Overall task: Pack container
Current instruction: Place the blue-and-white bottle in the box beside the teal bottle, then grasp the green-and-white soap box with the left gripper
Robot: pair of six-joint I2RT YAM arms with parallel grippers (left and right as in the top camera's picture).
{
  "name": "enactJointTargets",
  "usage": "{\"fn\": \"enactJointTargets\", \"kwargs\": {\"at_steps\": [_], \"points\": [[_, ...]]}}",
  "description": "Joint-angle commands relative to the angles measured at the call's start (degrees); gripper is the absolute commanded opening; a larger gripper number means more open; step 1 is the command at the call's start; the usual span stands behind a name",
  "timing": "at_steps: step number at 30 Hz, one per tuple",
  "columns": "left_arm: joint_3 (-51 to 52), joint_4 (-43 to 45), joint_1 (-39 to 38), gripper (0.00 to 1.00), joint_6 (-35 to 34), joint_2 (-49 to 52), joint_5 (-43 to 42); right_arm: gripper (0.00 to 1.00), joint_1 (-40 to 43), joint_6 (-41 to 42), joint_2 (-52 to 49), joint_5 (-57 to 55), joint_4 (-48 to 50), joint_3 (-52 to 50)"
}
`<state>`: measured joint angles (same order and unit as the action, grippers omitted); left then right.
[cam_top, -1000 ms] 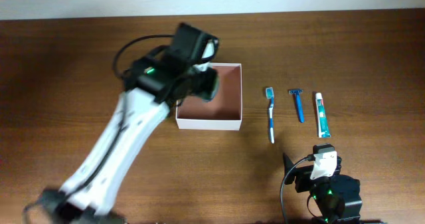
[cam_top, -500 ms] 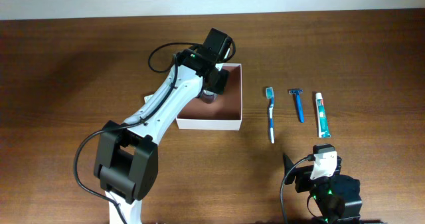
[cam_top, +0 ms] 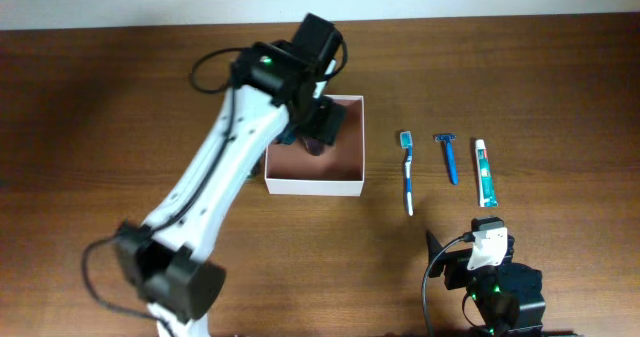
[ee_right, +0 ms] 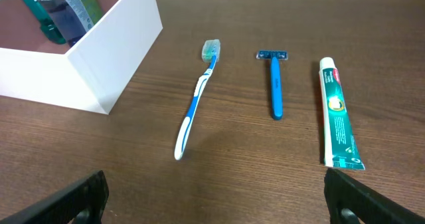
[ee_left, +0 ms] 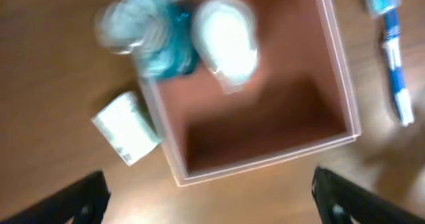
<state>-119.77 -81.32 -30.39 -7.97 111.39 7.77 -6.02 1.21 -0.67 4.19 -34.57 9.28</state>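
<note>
Swinging since half a second ago, the left arm now has its elbow further left and nearer, while its wrist still hangs over the far left part of the container (cam_top: 315, 186). That container sits on the table (cam_top: 120, 97) near the middle, a little left of the other toiletries, its white walls around a reddish-brown floor. The left gripper (ee_left: 207, 179) hovers above it with fingers spread wide and nothing between them. Inside, by the far wall, stands a white-topped bottle of purple liquid; a blurred teal bottle (ee_left: 154, 41) stands at the far left corner. Just beside the left wall, on the table, rests a small carton (ee_left: 126, 127). Right of the container, well apart from it, lie a toothbrush (cam_top: 408, 172), then a razor (cam_top: 449, 157), then toothpaste (cam_top: 484, 174), side by side. The right gripper (ee_right: 216, 177) waits at the near right, fingers apart and empty.
</note>
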Motion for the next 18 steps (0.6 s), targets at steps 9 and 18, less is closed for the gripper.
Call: {"fn": "enactJointTargets", "kwargs": {"at_steps": [9,18], "points": [[7.7,-3.5,16.9,0.99,-7.0,-3.3,3.6,0.99,0.5,-0.2,0.5,0.3,0.1,-0.3],[33.1,24.7,23.3,0.98,-7.1,-3.2,-11.3,0.99,0.5,-0.2,0.5,0.3,0.1,-0.3]]}}
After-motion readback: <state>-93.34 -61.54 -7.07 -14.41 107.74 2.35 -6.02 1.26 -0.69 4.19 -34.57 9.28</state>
